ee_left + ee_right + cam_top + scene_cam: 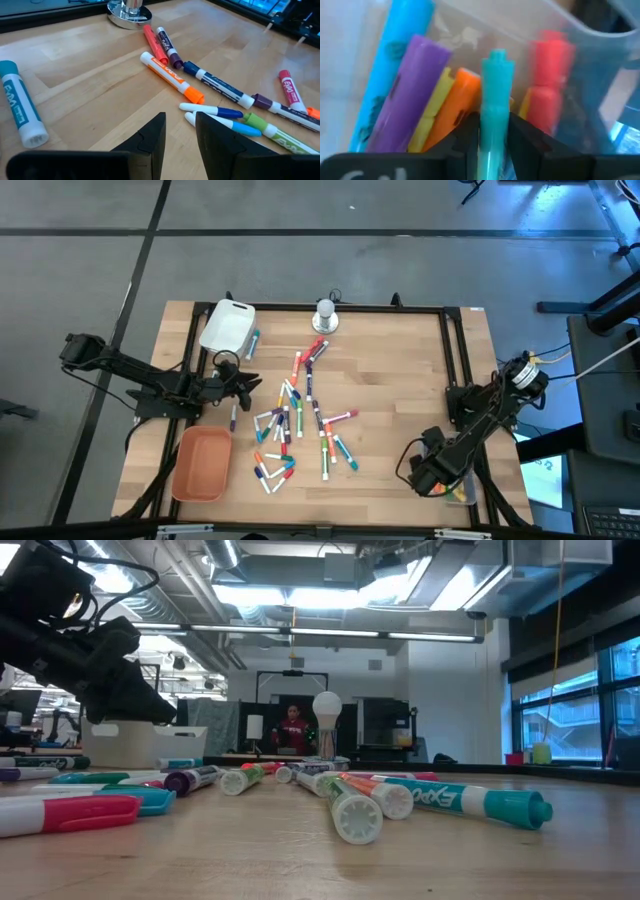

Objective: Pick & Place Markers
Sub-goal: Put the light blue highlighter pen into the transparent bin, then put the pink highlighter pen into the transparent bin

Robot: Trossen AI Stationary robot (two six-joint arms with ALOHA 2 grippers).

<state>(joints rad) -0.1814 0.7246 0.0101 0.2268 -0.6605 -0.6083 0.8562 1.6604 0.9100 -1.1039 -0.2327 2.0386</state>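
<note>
Right wrist view: clear tray [600, 60] and the markers inside it are blurred, cut off by the frame edges; the teal marker [492, 110] runs off the bottom edge between the fingers. High view: right gripper [445, 480] hides most of that tray. Person [293, 730] in low view too small to detail.

The markers [297, 423] lie scattered over the middle of the bench [400, 380], in a band running from the lamp base [326, 318] at the far edge toward the near edge. One tray [227, 326] sits at the far left corner, another tray [202, 464] at the near left corner. The left gripper [246, 385] hangs between these trays, just left of the scatter. The right gripper [432, 477] is at the near right corner, over a clear tray [590, 60] with markers in it.
</note>
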